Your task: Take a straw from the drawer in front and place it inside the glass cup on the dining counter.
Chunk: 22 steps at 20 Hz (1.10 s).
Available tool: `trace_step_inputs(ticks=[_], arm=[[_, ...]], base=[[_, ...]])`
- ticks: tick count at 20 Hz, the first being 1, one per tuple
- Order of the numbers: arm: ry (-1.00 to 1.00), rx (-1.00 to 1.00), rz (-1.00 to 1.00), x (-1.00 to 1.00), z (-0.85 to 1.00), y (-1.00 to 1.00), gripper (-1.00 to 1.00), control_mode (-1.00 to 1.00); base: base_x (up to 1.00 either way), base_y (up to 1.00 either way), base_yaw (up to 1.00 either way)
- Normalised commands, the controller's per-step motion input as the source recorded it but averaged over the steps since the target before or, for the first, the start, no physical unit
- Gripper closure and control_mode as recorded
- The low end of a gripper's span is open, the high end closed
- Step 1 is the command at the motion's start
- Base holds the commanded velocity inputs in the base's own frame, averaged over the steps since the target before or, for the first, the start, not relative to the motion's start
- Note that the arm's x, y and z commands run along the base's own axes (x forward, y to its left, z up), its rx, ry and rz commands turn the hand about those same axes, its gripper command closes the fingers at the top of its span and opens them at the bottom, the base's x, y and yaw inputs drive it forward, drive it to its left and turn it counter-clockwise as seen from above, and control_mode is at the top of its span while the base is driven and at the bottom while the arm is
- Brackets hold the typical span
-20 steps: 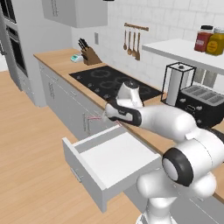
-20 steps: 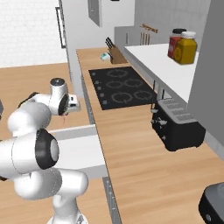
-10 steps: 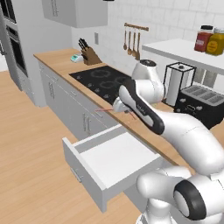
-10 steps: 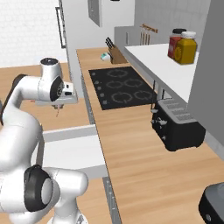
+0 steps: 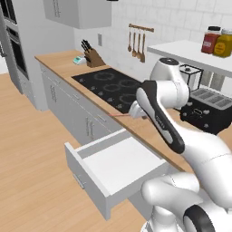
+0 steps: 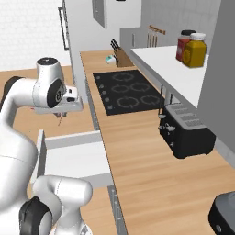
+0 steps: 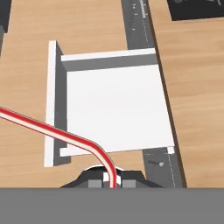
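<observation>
1. Jaws closed on the straw [image 7: 65, 136], pinched at its end. In the hand view it rises between the fingertips, bends and runs off to the left; red with a pale stripe.
2. Gripper [image 5: 134, 110] is up in front of the worktop [image 6: 137, 156], above the drawer [image 5: 113, 163]. Lifted high, likely so the straw clears the drawer front for the carry.
3. Drawer is pulled fully open, its white interior bare.
4. Straw shows as a thin pink line left of the gripper in the left base view.
5. Jars [image 6: 190, 48] on the shelf: labels unreadable. No other writing visible.
</observation>
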Motion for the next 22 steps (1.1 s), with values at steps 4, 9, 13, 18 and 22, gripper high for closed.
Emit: trace_step_inputs(ticks=[4,9,13,18,22], arm=[[0.0,0.0,-0.01,-0.16,0.0,-0.08,1.0,1.0],[0.0,0.0,0.0,0.0,0.0,0.0,1.0,1.0],[0.0,0.0,0.0,0.0,0.0,0.0,1.0,1.0],[0.0,0.0,0.0,0.0,0.0,0.0,1.0,1.0],[0.0,0.0,0.0,0.0,0.0,0.0,1.0,1.0]], base=[[-0.42,-0.04,0.0],[-1.0,-0.02,-0.02],[-0.97,0.32,0.33],[-0.71,0.4,0.69],[-0.35,0.42,0.48]])
